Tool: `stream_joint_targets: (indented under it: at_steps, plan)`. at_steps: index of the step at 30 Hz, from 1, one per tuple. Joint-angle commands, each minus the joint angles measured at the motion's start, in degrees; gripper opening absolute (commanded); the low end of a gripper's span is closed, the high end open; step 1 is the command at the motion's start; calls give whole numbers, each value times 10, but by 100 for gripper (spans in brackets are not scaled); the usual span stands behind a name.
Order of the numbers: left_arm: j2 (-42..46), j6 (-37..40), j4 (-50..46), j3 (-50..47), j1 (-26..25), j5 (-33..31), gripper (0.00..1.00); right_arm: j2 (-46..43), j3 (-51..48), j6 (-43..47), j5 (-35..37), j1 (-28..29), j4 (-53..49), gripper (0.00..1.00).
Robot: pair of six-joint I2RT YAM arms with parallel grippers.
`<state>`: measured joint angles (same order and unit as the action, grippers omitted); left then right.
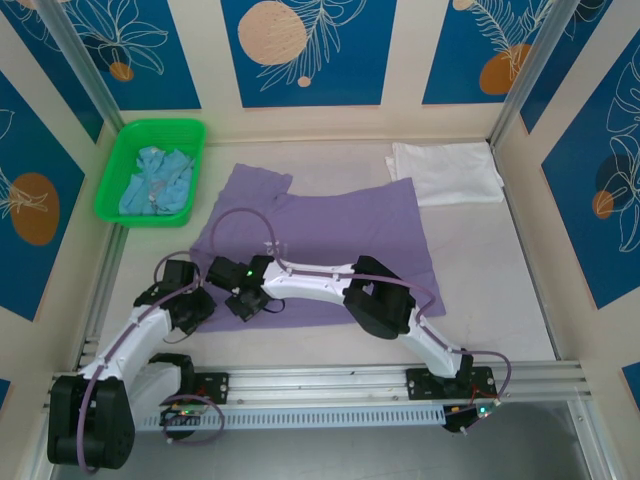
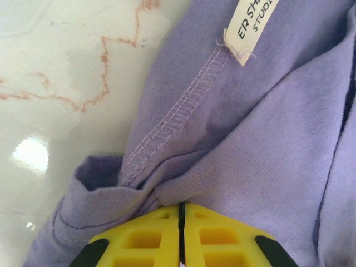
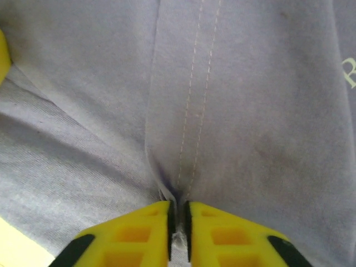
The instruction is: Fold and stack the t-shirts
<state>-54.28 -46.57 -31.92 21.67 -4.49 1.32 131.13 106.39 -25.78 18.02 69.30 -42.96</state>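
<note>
Tightly, left fingers [image 2: 139,239] and right fingers [image 3: 139,233] (arms bent inward) pinch the purple t-shirt [image 1: 340,230].

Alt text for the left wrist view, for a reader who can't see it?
The left gripper, yellow-fingered, is shut on a bunched fold of a purple t-shirt at the bottom edge. A stitched hem and a white label run toward the top right; a pale glossy table with reddish veins lies at left.
</note>
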Motion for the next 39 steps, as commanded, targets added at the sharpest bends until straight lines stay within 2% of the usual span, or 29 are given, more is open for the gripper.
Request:
stream_joint_targets:
  at_steps: [1, 4, 8, 16, 39]
  plan:
    - [9, -8, -17, -12, 9, -28, 9, -3, -4, -5, -20, -7, 1, 13]
    - [11, -8, -19, -12, 9, -31, 9, -11, -10, -6, -34, -15, 8, 8]
    - [15, -11, -21, -13, 9, -34, 9, -42, -39, -16, -89, -38, 44, 3]
    - [20, -12, -23, -14, 8, -37, 9, -78, -69, -28, -161, -90, 76, 0]
    - [35, -14, -29, -17, 8, -43, 9, -79, -75, -33, -221, -217, 92, 0]
